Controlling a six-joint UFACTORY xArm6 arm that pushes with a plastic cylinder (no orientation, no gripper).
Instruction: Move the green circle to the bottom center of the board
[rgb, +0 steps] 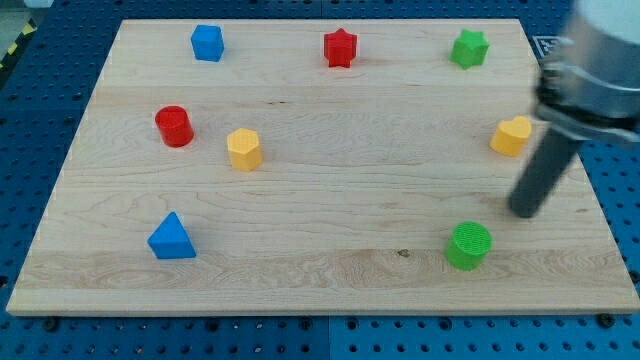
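The green circle (468, 245) is a round ribbed block on the wooden board (330, 200), at the view's lower right. My dark rod comes down from the view's upper right. My tip (524, 212) is moving just right of and slightly above the green circle, a small gap apart from it.
Other blocks on the board: a blue block (207, 42), a red star (340, 47) and a green star (469, 48) along the top; a red cylinder (174, 126) and yellow block (244, 149) at left; a blue triangle (172, 238); a yellow heart (511, 135) at right.
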